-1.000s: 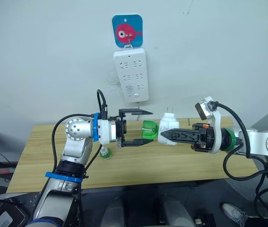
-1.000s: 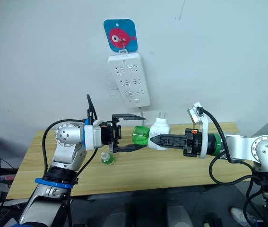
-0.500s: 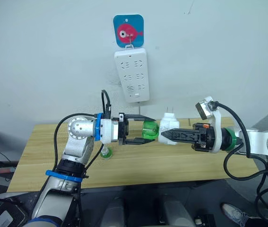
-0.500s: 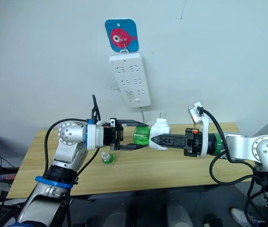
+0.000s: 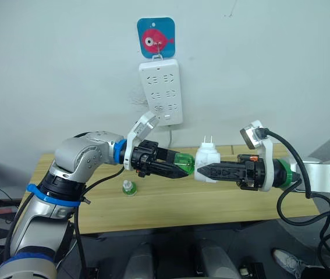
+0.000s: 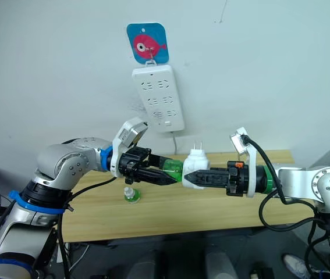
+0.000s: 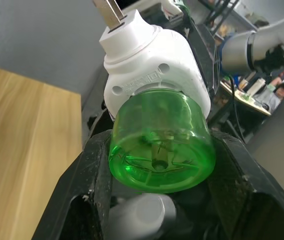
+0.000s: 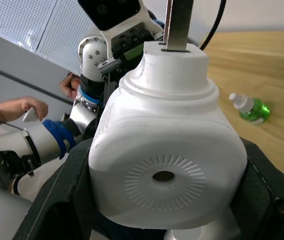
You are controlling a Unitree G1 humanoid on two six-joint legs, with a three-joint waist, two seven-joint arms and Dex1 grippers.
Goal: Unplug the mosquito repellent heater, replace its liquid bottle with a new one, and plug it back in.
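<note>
Old bottle being removed from the unplugged heater, held above the desk (image 5: 223, 200).

The mosquito repellent heater (image 5: 207, 162) is clamped in the right hand (image 5: 202, 172); its liquid bottle (image 5: 183, 163) is gripped by the left hand (image 5: 179, 171). Unscrewing is called for next; the new one (image 5: 129, 188) waits at left.

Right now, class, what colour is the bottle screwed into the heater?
Bright green bottle; clearest in the left wrist view.

Head stereo pair: looking forward and down at table (image 5: 211, 203) and wall power strip (image 5: 161, 92), moderate range. Left wrist view: very close on liquid bottle (image 7: 162, 145). Right wrist view: very close on heater (image 8: 167, 165). Heater shared by all four.
</note>
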